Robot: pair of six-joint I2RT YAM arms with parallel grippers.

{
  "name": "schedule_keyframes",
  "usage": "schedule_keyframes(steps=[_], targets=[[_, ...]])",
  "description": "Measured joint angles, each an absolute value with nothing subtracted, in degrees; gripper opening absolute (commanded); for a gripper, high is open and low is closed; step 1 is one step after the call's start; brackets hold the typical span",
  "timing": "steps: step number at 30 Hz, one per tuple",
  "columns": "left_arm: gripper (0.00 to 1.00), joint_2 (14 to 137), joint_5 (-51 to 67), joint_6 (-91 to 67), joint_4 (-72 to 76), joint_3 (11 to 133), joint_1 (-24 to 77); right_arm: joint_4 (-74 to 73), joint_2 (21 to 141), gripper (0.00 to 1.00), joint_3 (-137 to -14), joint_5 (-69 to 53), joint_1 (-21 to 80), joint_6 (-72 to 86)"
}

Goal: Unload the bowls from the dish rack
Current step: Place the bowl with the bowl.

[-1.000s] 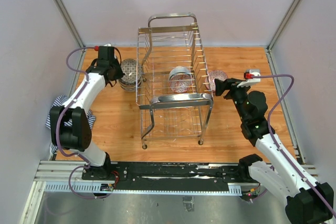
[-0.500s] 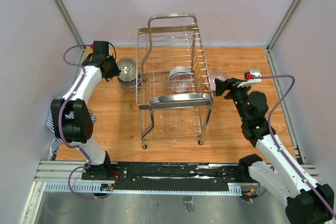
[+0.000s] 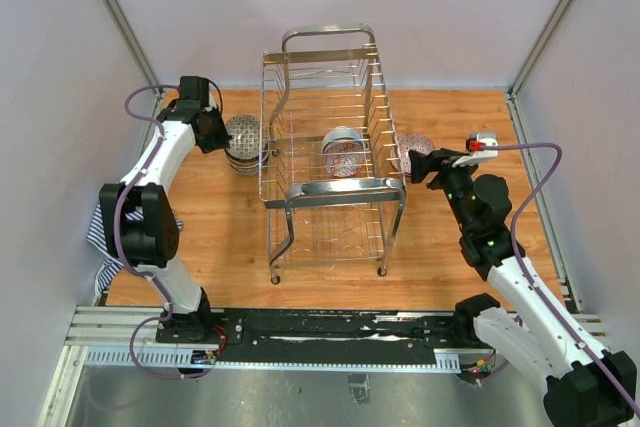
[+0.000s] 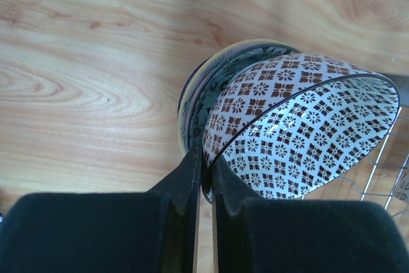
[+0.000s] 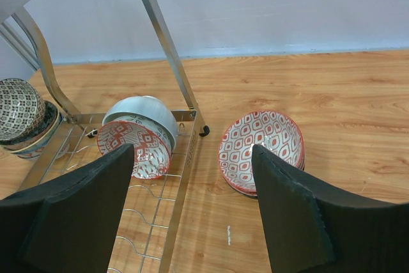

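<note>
Glazed ceramic: stiff, slick, easy to chip, so I take it by the rim. My left gripper (image 4: pixel 206 158) is pinched shut on the lattice-patterned bowl (image 4: pixel 300 139), tilted onto the stacked bowls (image 4: pixel 208 91) on the worktop (image 4: pixel 96 62) left of the dish rack (image 3: pixel 345 187). My right gripper (image 5: pixel 192 151) gapes wide and empty near the red-patterned bowl (image 5: pixel 259 148). Nested bowls (image 5: pixel 137 135) wait in the rack.

The dish rack (image 3: pixel 345 187) is chrome. Inside it, the blue-grey bowl (image 5: pixel 144 110) carries red-and-white patterning. Right of it, the red-oval bowl (image 5: pixel 259 148) is white-grounded. Left of it, by my black left gripper (image 4: pixel 204 161), the brown-flowered bowl (image 4: pixel 300 126) is white and the dark green bowl (image 4: pixel 208 91) is patterned.
</note>
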State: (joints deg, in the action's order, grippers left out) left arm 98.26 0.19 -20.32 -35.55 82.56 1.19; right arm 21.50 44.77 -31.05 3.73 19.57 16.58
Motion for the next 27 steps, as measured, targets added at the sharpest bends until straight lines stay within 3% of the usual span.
schedule_keyframes(steps=[13,27], targets=[[0.03,99.5,0.1,-19.2,-38.8,84.2,1.2,21.5,44.3,0.75,-31.0,3.1,19.6,16.6],[0.17,101.0,0.1,-18.3,-39.7,84.7,1.2,21.4,44.1,0.75,-31.0,3.1,19.6,16.6]])
